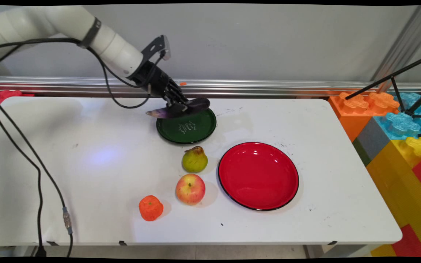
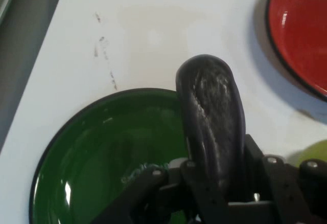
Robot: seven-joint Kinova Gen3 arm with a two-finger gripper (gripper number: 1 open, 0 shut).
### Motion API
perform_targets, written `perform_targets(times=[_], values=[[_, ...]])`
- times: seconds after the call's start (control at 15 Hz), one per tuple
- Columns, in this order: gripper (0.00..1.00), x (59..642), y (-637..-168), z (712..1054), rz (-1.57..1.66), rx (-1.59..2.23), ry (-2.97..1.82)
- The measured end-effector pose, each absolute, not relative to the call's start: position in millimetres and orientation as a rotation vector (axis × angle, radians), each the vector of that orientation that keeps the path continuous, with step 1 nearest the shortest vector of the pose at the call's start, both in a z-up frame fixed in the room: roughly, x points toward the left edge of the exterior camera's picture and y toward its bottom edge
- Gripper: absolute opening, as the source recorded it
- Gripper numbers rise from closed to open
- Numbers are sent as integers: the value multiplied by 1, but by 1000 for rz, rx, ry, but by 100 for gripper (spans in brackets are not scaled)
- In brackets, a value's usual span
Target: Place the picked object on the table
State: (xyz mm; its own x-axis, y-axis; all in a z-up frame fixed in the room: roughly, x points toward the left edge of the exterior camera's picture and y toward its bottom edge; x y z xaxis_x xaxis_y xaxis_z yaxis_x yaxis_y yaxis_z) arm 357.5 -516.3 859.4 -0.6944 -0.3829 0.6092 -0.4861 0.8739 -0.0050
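Dark purple, an eggplant (image 1: 181, 107) is lying crosswise in the gripper (image 1: 178, 106), which is clamping it over the far rim of a green plate (image 1: 196, 131) on the white desk (image 1: 305, 120). A red plate (image 1: 258, 176) is sitting well to the right, with a pear (image 1: 194, 160), an apple (image 1: 190, 189) and an orange (image 1: 151, 208) lining up nearer the front.
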Motion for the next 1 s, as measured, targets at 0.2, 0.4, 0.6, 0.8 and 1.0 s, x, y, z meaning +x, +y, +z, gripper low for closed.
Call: perform_targets(times=[0.2, 0.4, 0.6, 0.8, 1.0], values=[[0, 367, -499, 870, 215, 636, -2421], [0, 375, -486, 875, 205, 649, -2426], [0, 387, -467, 876, 192, 670, -2437], [0, 394, -450, 872, 167, 689, -2444], [0, 396, -436, 864, 141, 730, -2444]])
